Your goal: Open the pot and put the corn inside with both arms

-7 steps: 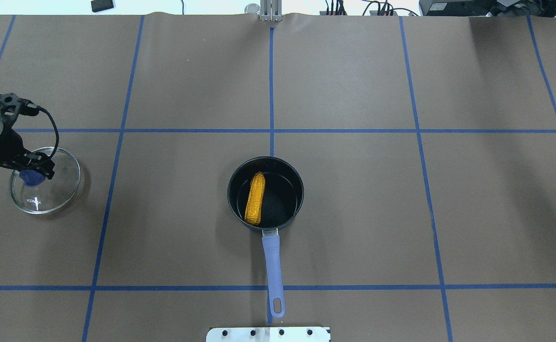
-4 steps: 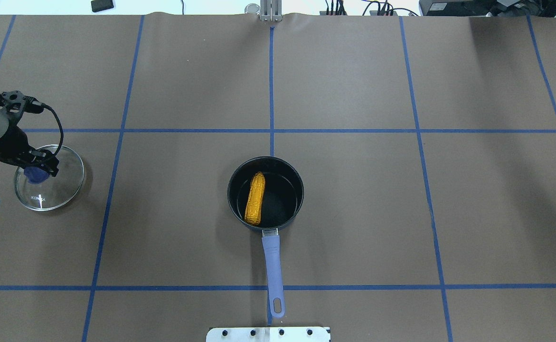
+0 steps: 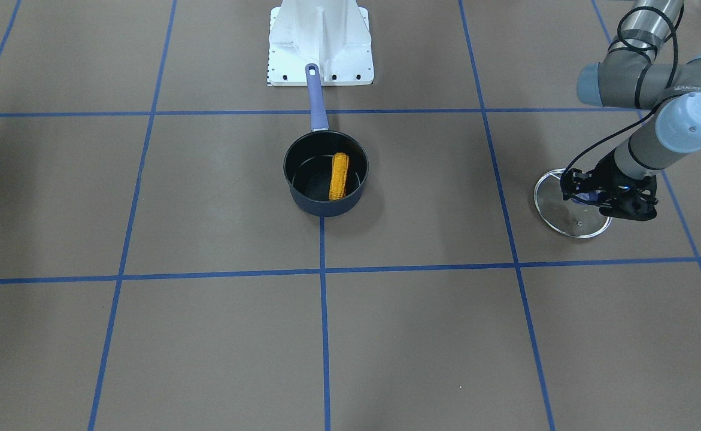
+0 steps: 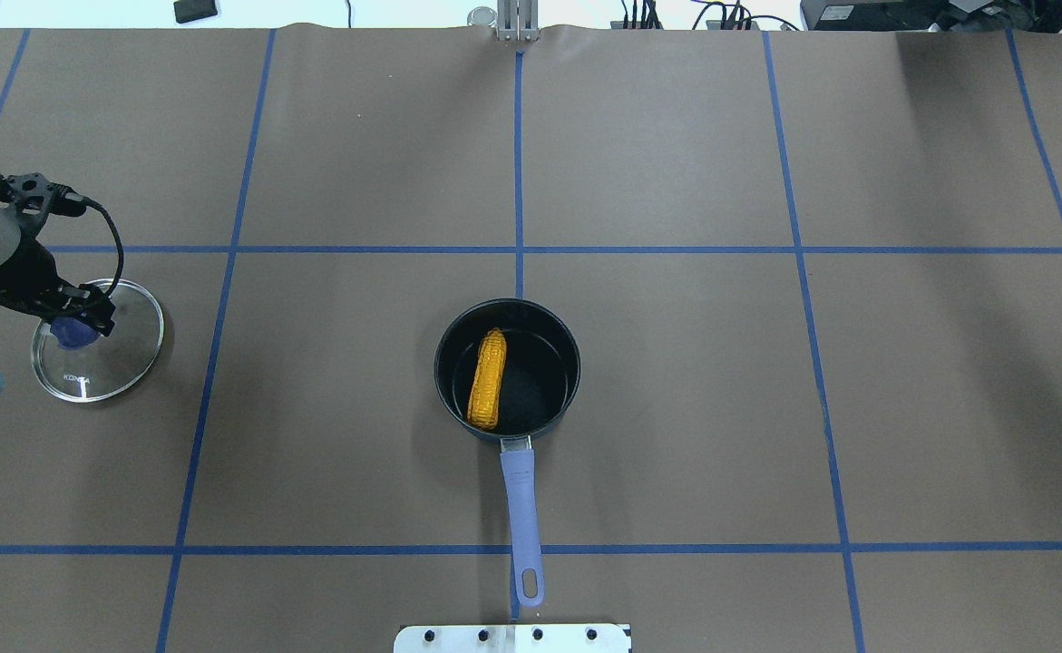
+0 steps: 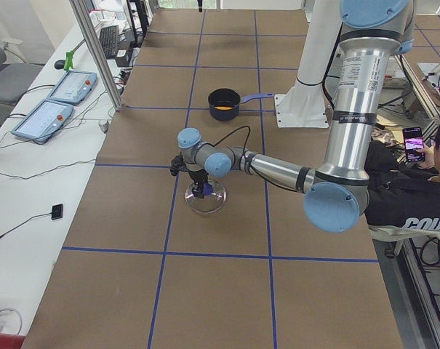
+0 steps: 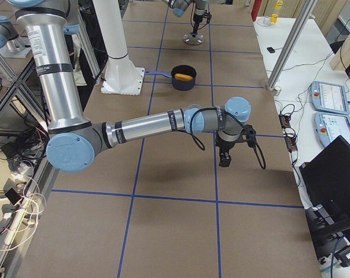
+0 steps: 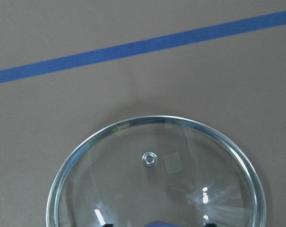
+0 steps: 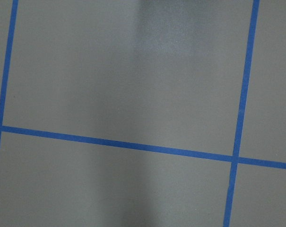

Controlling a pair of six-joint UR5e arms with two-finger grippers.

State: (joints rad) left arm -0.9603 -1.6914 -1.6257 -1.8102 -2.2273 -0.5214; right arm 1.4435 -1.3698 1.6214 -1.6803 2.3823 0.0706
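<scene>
Lower and slightly further right than a moment ago, the glass lid (image 4: 109, 367) is at the far left, on or just above the desk (image 4: 676, 381); which cannot be told. The left hand (image 4: 77, 319) is over it, fingers opening around its blue knob (image 4: 66, 336). At the centre stands the uncovered pot (image 4: 538, 385), with the corn (image 4: 488, 379) lying inside along its left wall and the handle (image 4: 522, 508) pointing toward the robot. The right hand (image 6: 223, 161) hangs above the desk, well off to the right; open or closed, I cannot tell.
</scene>
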